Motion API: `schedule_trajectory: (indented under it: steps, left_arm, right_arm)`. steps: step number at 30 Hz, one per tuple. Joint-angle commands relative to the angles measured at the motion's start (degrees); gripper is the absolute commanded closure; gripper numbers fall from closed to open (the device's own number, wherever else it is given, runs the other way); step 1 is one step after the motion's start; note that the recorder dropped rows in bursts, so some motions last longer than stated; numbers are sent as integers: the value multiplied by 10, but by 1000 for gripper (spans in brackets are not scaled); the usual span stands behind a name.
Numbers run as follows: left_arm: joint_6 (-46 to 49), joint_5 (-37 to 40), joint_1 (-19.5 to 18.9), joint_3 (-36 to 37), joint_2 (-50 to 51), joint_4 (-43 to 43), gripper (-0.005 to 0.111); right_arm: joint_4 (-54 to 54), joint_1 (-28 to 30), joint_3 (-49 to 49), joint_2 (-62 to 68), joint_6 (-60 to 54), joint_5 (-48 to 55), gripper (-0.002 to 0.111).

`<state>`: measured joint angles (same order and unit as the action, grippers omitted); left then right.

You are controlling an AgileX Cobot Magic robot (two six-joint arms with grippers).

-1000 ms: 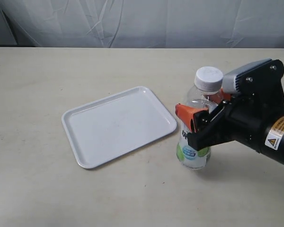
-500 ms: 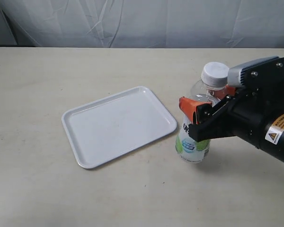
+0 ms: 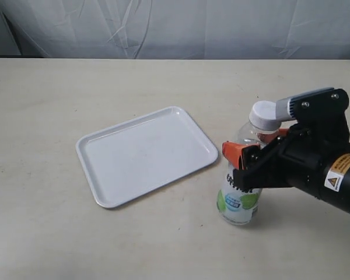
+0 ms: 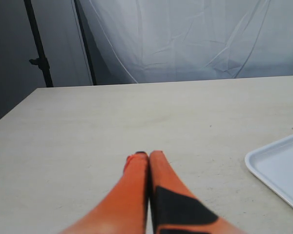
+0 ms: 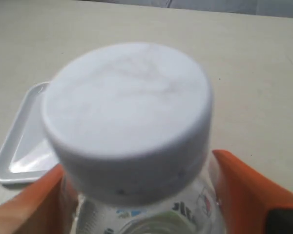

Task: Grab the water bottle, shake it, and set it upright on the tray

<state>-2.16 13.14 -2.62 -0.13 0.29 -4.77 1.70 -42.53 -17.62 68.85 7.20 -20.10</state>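
The water bottle (image 3: 239, 201), clear with a white cap (image 3: 263, 115) and a white-and-green label, is held slightly tilted just right of the tray (image 3: 146, 154). My right gripper (image 3: 252, 146) is shut on the bottle's upper body, one orange finger on each side. In the right wrist view the cap (image 5: 127, 112) fills the frame, with the right gripper (image 5: 139, 195) clamped below it and the tray (image 5: 24, 141) beyond. Whether the bottle's base touches the table I cannot tell. My left gripper (image 4: 148, 156) is shut on nothing above bare tabletop, with a corner of the tray (image 4: 278, 168) beside it.
The beige table (image 3: 58, 87) runs wide around the tray. A white cloth backdrop (image 3: 181, 26) hangs behind the far edge. A dark stand pole (image 4: 39, 48) rises beyond the table in the left wrist view.
The bottle, held in my right gripper, rose slightly and tilted, then dropped lower and a little right. The tray has not moved.
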Motion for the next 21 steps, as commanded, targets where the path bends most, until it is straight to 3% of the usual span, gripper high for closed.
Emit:
schedule_trajectory:
  steps: [1, 8, 15, 21]
  left_arm:
    - [-4, -2, -1, 1, -3, -1, 107]
    - [-4, -2, -1, 1, -3, -1, 107]
    - [-4, -2, -1, 1, -3, -1, 107]
    - [-4, -2, -1, 1, -3, -1, 107]
  right_arm:
    - [-3, -31, 15, -21, 4, -27, 109]
    - [1, -46, 25, -30, -6, -84, 109]
    - [96, -46, 17, -19, -80, -289, 109]
    - [113, -46, -49, 54, -93, -293, 109]
